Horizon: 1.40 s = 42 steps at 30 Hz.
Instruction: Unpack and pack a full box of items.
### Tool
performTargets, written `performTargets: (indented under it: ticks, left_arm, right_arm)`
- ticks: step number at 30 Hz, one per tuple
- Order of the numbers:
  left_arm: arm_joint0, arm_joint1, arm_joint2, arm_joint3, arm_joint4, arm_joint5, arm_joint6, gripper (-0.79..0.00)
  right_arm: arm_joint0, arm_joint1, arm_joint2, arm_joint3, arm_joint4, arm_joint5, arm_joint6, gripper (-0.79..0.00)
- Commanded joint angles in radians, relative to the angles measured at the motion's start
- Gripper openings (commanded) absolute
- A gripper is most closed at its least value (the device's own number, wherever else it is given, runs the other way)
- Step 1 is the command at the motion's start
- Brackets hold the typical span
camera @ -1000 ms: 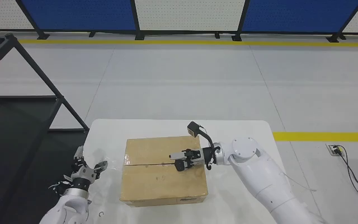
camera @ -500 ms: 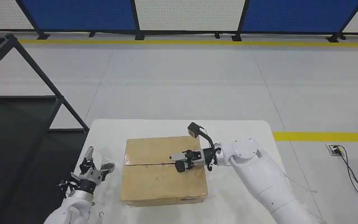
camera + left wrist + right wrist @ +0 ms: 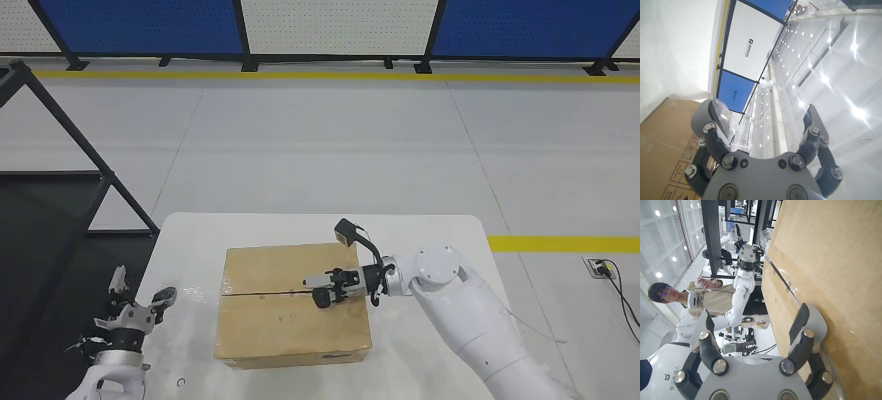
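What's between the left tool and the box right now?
Top view: white table with clear plastic on it between the left tool and the box. The right wrist view shows clear plastic by that box edge.

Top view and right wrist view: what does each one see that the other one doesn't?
Top view: the white table under the box, the yellow floor line and the blue panels behind it.
Right wrist view: the dark ribbed pads of the open right gripper up close, one finger right against the box top.
Both: the box, its seam, the right gripper over that seam, and the left gripper, open, off beside the box.
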<state>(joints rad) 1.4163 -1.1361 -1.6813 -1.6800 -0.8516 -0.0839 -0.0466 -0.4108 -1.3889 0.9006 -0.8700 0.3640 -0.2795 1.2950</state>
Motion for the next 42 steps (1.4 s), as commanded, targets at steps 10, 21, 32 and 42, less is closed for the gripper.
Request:
performTargets:
  ticks: [10,21,32,42]
  left_arm:
    - [-0.057,0.014,0.037,0.051,0.107,0.237,-0.188,0.0]
    - [-0.117,-0.005,0.065,0.086,0.053,0.16,-0.1,0.0]
    - [-0.08,-0.017,0.016,0.046,0.008,0.051,-0.03,0.0]
    - [0.024,-0.027,-0.028,-0.061,0.031,-0.056,0.008,0.0]
  right_arm:
    - [0.012,-0.008,-0.011,0.017,0.004,-0.009,0.001,0.0]
    - [0.006,-0.007,-0.008,0.015,0.003,-0.009,-0.002,0.0]
    - [-0.003,-0.002,0.007,0.002,0.0,-0.016,-0.013,0.0]
    - [-0.004,-0.002,0.013,0.006,0.003,-0.022,-0.029,0.0]
